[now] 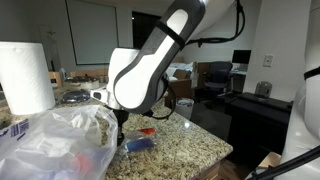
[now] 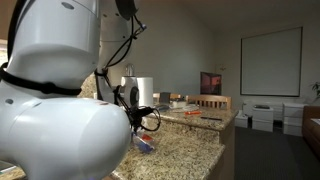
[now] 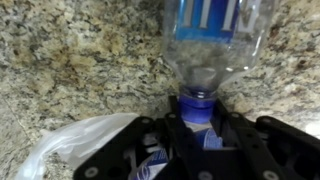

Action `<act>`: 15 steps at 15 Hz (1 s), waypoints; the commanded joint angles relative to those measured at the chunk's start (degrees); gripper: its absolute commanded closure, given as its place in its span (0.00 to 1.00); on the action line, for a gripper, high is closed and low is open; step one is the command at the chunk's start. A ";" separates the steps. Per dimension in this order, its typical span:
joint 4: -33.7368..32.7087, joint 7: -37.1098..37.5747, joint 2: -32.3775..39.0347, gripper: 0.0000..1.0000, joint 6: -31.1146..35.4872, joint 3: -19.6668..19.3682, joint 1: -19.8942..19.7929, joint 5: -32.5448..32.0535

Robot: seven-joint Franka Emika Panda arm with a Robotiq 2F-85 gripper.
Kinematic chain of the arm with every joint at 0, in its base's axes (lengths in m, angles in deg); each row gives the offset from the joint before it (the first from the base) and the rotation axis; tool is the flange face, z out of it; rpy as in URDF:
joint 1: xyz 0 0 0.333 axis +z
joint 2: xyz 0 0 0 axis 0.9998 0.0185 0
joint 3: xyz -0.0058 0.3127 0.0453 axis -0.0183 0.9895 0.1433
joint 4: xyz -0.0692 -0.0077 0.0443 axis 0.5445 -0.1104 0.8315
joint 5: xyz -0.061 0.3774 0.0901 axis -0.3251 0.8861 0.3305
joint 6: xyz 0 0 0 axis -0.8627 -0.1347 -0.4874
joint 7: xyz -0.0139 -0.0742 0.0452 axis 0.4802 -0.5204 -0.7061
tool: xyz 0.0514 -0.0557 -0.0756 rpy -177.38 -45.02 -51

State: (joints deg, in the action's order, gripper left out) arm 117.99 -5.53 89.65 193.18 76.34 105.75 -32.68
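Jaws of the gripper [image 3: 196, 118] pinch the blue cap [image 3: 195, 103] of a clear plastic bottle [image 3: 215, 40], one finger on each side of its neck. Lying on the granite countertop [image 3: 70, 60], the bottle stretches straight away from the jaws, with a crumpled plastic bag [image 3: 70, 150] just beside them.

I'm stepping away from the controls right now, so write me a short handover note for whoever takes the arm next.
Claw: shut on the blue cap of the clear plastic bottle.
Bottle: lying on the granite counter, with a plastic bag beside the claw.
Done: grip made on the cap end.
Left: bottle not yet lifted. Check that the grip holds before moving.
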 commanded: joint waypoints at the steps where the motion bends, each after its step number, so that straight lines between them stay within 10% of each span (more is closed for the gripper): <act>1: 4.43 -3.86 -5.34 0.87 4.95 0.71 -1.36 1.40; 10: 6.56 -12.79 -9.43 0.87 22.39 3.04 0.75 17.64; 15: -0.53 -16.78 -7.45 0.87 14.44 4.11 2.78 16.58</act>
State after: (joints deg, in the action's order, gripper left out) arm 121.29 -17.35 81.37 212.70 80.04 107.80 -17.33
